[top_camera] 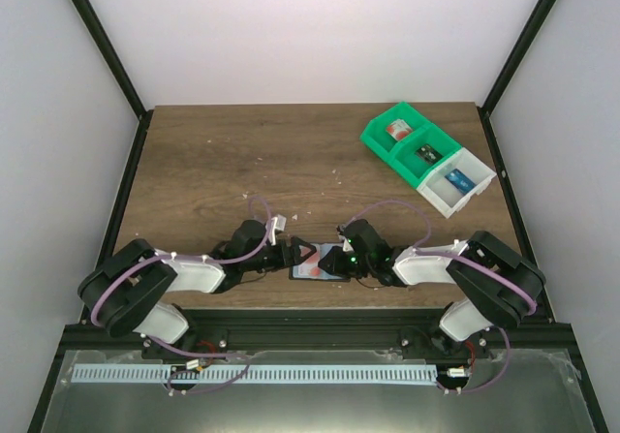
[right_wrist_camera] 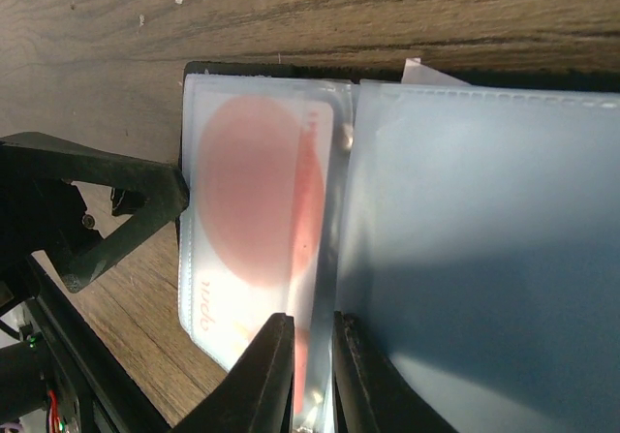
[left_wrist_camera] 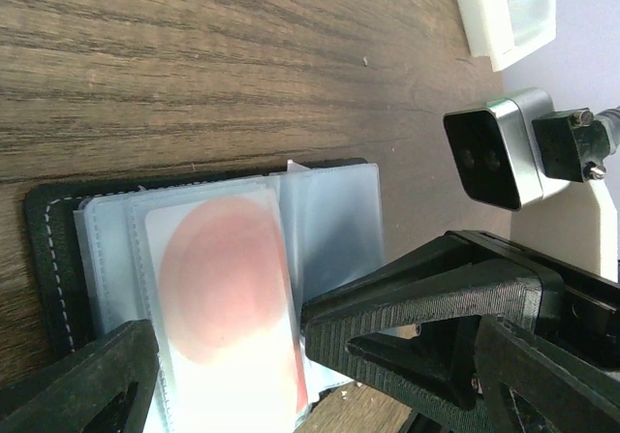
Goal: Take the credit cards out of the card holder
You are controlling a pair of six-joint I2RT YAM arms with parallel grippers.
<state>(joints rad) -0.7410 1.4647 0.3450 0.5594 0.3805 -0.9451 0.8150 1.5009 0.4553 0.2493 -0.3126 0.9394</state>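
Both arms stretch low and inward along the tabletop's (top_camera: 242,152) near edge, meeting at the open card holder (top_camera: 325,264) lying flat there. The right gripper (right_wrist_camera: 312,360) is clenched on the edge of the red-circle credit card (right_wrist_camera: 254,201), which is tucked in the holder. The left gripper (top_camera: 291,254) is spread wide, released, with one finger (right_wrist_camera: 131,205) at the holder's edge.

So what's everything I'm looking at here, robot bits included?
table: one, brown wood, under everything
card holder: one, black-edged, pale blue inside, lying open between the arms at the near edge
red-circle card: one clearly seen, pale, inside a card sleeve
green bins: two, joined, far right, a small item in each
white bin: one, next to the green pair, something blue inside
left arm: one, black and white, jaws open either side of the card
right arm: one, black and white, jaws nearly shut on the card sleeve's edge
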